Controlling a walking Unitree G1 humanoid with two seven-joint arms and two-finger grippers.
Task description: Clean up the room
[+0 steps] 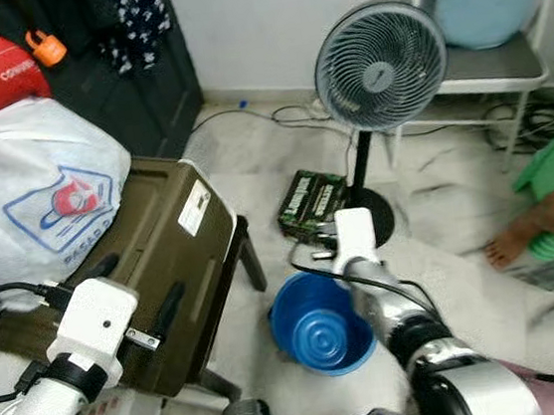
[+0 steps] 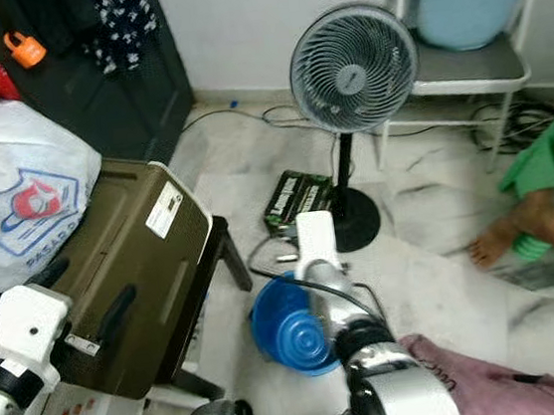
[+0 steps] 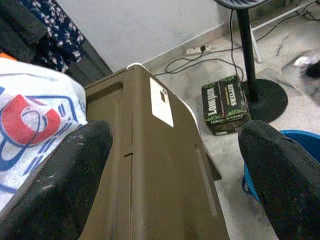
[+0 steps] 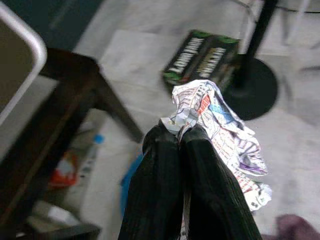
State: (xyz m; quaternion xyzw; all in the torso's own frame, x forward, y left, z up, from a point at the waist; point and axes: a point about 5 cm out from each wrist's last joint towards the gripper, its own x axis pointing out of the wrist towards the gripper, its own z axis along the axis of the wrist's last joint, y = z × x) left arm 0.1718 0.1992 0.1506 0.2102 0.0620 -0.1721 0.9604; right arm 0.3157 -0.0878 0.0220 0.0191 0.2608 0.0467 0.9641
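The right arm reaches forward and down from the robot's lower right, its white wrist block above the far rim of a blue bucket that stands on the marble floor. In the right wrist view the right gripper has its two black fingers pressed together on a crumpled wad of printed newspaper, which hangs past the fingertips. Beyond it lie a green and black carton and the round base of a standing fan. The left arm is bent at the lower left, its left gripper spread wide over an olive-brown case that carries a white plastic bag.
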